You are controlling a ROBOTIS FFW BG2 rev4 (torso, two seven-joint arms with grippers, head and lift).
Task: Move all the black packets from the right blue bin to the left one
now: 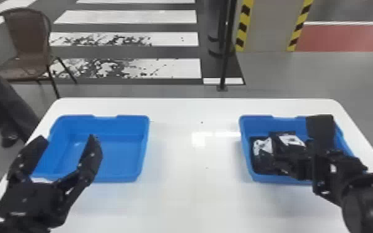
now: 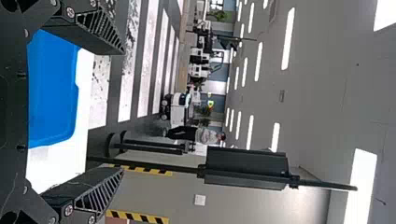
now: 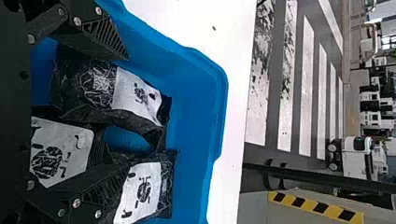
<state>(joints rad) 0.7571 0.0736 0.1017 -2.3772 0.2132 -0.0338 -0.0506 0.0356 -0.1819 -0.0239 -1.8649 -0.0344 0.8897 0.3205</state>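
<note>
Over the near part of the left blue bin (image 1: 124, 148), my left gripper (image 1: 67, 138) is open; the bin holds nothing that I can see. In the left wrist view, that gripper (image 2: 122, 112) has nothing between its fingers. My right gripper (image 1: 299, 130) is low over the right blue bin (image 1: 247, 139), beside black packets (image 1: 261, 155) with white labels. The right wrist view gives the open gripper (image 3: 126, 114) with a packet (image 3: 98, 86) between its spread fingers. A second packet (image 3: 65, 151) and a third packet (image 3: 144, 191) lie by the lower finger, which partly covers them.
Both bins stand on a white table (image 1: 192, 192), with a wide strip of tabletop between them. Beyond its far edge are a thin black post (image 1: 226, 55) and a brown chair (image 1: 28, 40). A person's legs are at the table's left side.
</note>
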